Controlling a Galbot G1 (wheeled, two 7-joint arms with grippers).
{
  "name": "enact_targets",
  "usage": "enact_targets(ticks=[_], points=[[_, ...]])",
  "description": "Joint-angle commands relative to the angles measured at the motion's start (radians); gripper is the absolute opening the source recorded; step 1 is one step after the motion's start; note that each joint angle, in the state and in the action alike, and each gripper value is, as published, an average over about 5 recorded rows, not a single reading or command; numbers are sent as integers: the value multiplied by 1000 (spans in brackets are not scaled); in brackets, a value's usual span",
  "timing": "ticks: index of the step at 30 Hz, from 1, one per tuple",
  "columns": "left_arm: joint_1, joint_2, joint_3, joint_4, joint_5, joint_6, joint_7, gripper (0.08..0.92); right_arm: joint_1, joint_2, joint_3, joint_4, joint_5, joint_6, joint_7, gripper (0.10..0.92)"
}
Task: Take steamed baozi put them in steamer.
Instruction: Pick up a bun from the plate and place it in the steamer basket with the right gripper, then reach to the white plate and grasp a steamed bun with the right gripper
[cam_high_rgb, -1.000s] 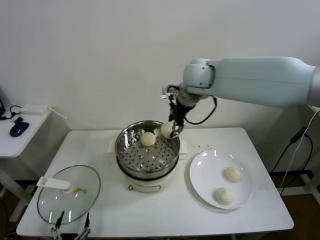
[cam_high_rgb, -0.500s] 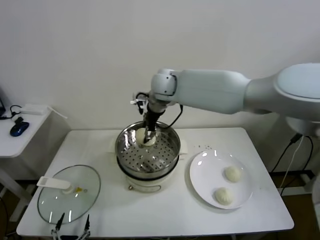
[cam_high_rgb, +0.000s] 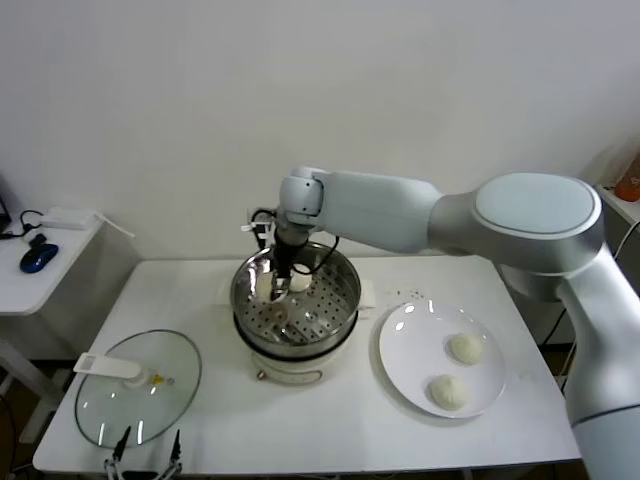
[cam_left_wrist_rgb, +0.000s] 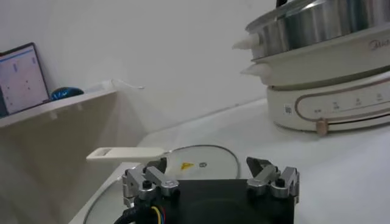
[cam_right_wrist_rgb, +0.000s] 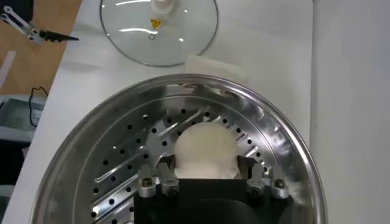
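Observation:
The steamer (cam_high_rgb: 296, 300) stands mid-table, a shiny steel pot (cam_right_wrist_rgb: 286, 152) on a white base. My right gripper (cam_high_rgb: 274, 285) reaches down into its left side and is shut on a steamed baozi (cam_right_wrist_rgb: 205, 149), which hangs just over the perforated floor. A second baozi (cam_high_rgb: 300, 283) lies in the basket beside it. Two more baozi (cam_high_rgb: 466, 347) (cam_high_rgb: 447, 391) rest on the white plate (cam_high_rgb: 410, 340) to the right. My left gripper (cam_high_rgb: 146, 445) is parked at the table's front left edge, open (cam_left_wrist_rgb: 210, 176) and holding nothing.
The glass lid (cam_high_rgb: 138, 375) with its white handle lies flat at the front left, just beyond the left gripper. A side shelf (cam_high_rgb: 40, 250) with a blue mouse stands beyond the table's left edge. The right arm spans the space above the steamer.
My right arm has swung left across the steamer and carried the held baozi from the right rim down into the left side of the basket. The left arm has stayed still.

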Motion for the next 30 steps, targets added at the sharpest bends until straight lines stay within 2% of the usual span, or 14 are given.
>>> enact_targets(ticks=[1, 6, 17, 23, 30], points=[[-1, 0, 0, 1, 1, 1, 1, 823, -60, 51, 16, -80, -40, 20, -8, 669], [-3, -1, 0, 2, 8, 0, 0, 823, -59, 54, 15, -76, -44, 19, -8, 673], [-4, 1, -1, 9, 10, -5, -3, 823, -42, 3, 28, -27, -36, 25, 3, 809], [-6, 2, -2, 15, 15, -8, -6, 823, 49, -104, 2, 79, 15, 29, -9, 822], [-8, 2, -2, 13, 17, -3, -5, 823, 236, -306, -184, 248, 41, 109, -120, 823]])
